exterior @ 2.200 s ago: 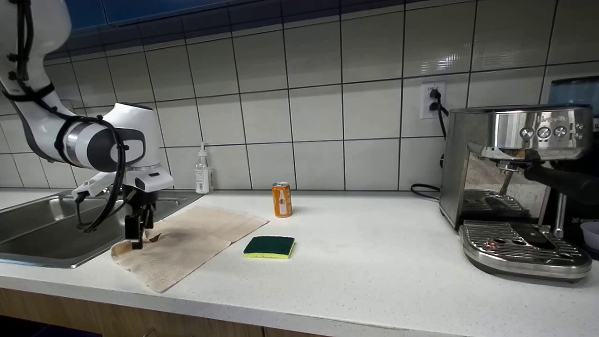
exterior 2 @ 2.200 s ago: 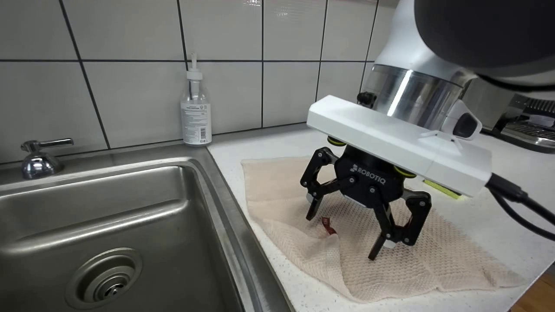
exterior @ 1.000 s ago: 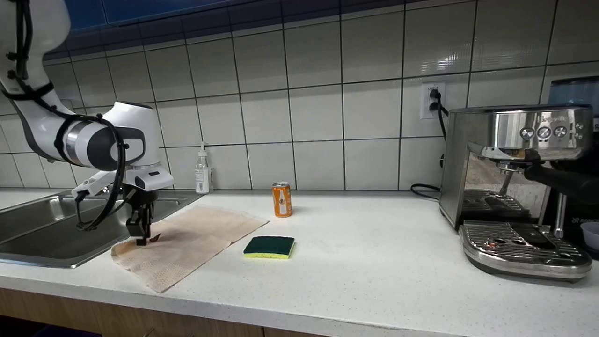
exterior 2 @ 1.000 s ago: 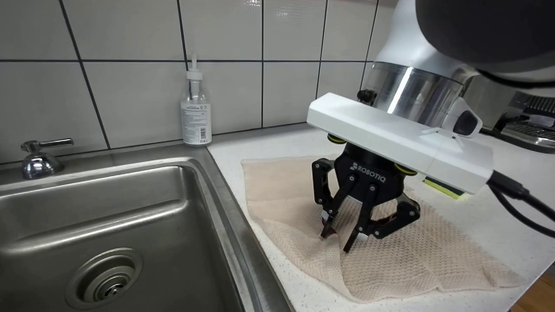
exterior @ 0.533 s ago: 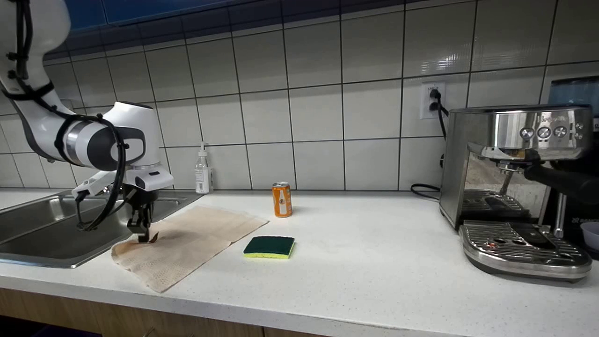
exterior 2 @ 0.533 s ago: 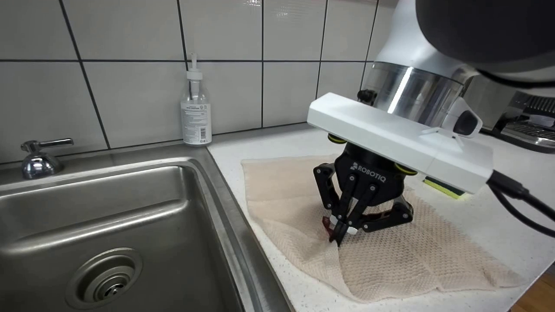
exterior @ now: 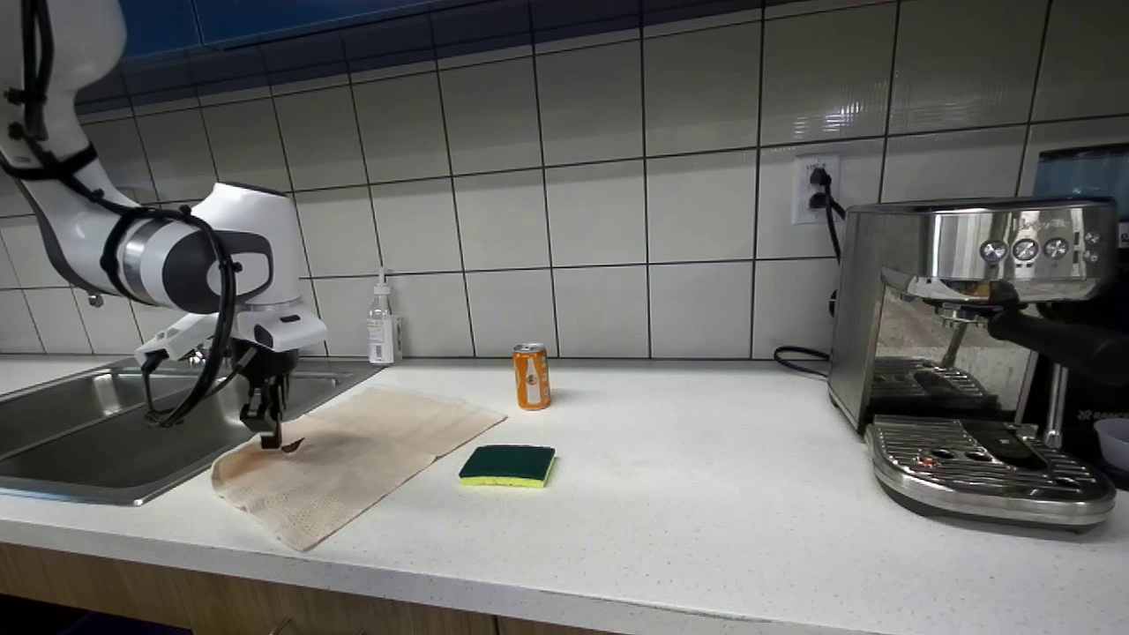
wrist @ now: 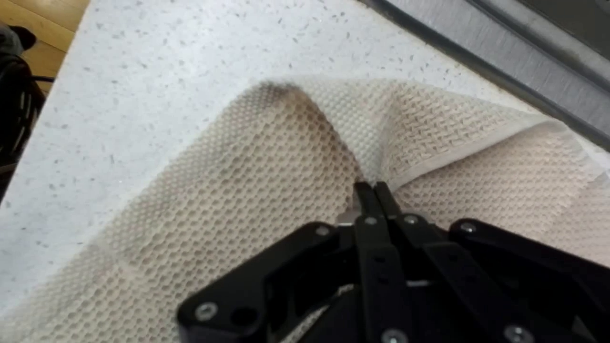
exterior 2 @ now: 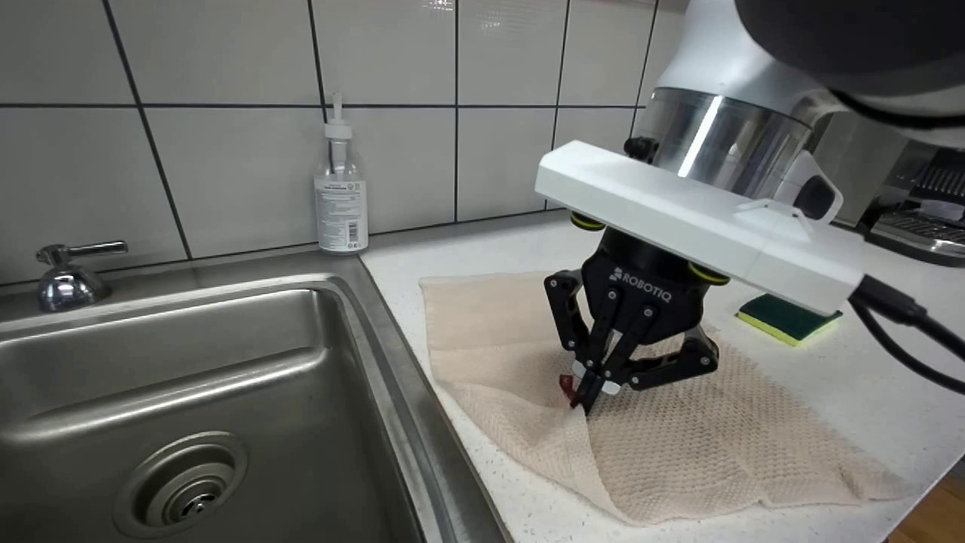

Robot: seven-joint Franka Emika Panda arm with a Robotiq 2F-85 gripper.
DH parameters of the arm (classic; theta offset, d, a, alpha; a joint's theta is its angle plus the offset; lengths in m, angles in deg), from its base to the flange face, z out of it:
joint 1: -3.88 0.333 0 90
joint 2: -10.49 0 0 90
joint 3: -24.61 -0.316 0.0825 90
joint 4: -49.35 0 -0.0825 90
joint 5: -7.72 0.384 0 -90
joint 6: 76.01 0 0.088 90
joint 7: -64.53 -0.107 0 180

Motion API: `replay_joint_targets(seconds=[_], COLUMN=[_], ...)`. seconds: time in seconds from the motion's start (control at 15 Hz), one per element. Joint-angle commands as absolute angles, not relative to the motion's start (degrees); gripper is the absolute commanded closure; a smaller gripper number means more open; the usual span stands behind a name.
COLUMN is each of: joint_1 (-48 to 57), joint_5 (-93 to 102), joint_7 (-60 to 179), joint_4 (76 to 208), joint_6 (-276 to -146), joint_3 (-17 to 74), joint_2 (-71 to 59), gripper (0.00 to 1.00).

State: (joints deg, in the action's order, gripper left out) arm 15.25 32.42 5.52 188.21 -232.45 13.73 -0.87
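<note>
A beige, waffle-textured cloth (exterior: 379,445) lies spread on the white counter beside the sink, visible in both exterior views. My gripper (wrist: 373,186) is shut on a raised fold of this cloth, near its sink-side corner; in the wrist view creases run up into the black fingertips (wrist: 363,190). Pointing downward, the gripper (exterior 2: 580,409) holds the fold slightly above the counter. Right by the fingers a small dark red tag (exterior 2: 567,386) sticks out from the cloth. The part of the fold between the fingertips is hidden.
A steel sink (exterior 2: 362,354) borders the cloth, with a pump bottle (exterior 2: 341,215) at its back corner. A green-and-yellow sponge (exterior: 507,466) and an orange can (exterior: 532,377) stand on the counter. Farther along is a coffee machine (exterior: 970,317).
The jaws have gone from wide apart to shut, pinching the cloth by the red tag. Since half a second ago the arm has risen a little, lifting the pinched fold.
</note>
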Motion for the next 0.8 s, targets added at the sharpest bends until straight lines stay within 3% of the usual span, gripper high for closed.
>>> replay_joint_targets(seconds=[0.0, 0.73], joint_1=[14.9, 13.6], joint_5=[32.8, 32.9], joint_7=[6.7, 7.5], joint_4=[189.4, 189.4], joint_6=[-230.1, -230.3], joint_3=[14.0, 15.8], joint_2=[3.6, 8.1], gripper=[1.00, 1.00])
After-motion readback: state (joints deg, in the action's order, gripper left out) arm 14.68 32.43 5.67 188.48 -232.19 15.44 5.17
